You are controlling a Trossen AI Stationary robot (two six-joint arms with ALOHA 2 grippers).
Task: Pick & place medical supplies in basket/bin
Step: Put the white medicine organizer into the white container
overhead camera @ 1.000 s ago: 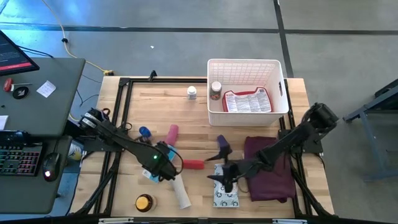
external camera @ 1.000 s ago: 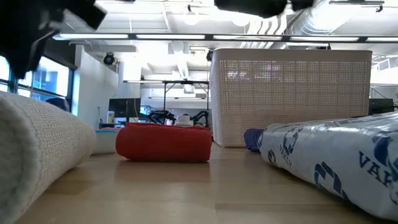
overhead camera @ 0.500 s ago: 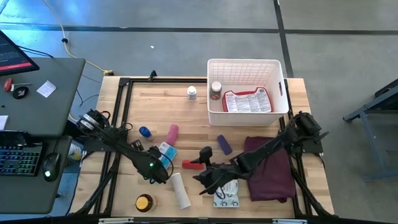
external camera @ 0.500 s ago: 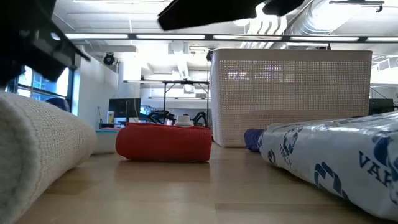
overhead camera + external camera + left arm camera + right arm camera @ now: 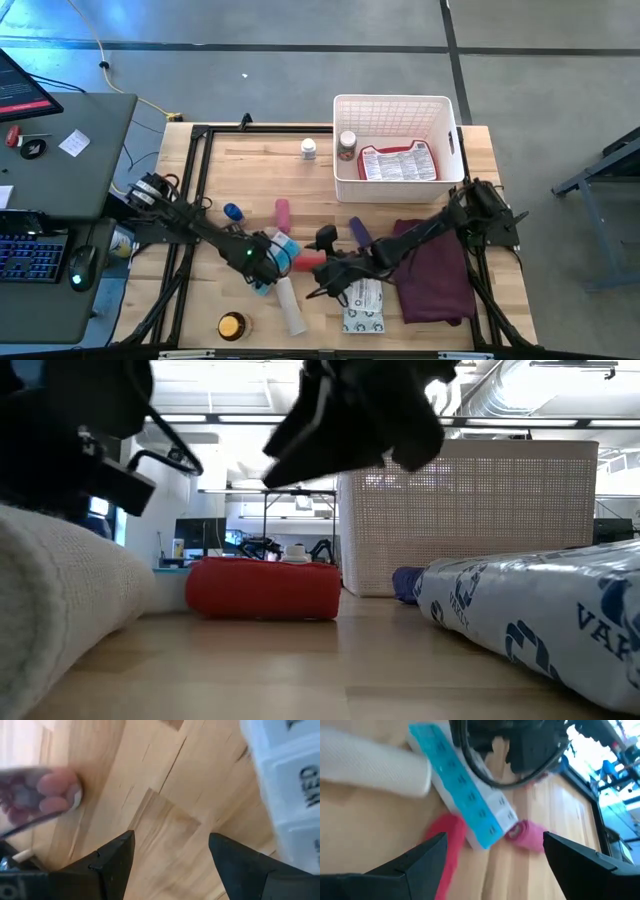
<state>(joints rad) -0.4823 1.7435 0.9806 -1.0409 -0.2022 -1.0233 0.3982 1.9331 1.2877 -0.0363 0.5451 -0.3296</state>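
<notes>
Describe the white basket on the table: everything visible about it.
The white basket is rectangular, apparently plastic, with fine lattice walls and a handle slot in one end wall. It stands upright at the table's far edge, toward the right arm's side, open top up. Inside lie a red-and-white printed packet flat on the floor and a small white-capped bottle in the corner. Neither gripper touches it.

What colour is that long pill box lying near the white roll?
Light blue with a white side; the pill box shows best in the right wrist view.
</notes>
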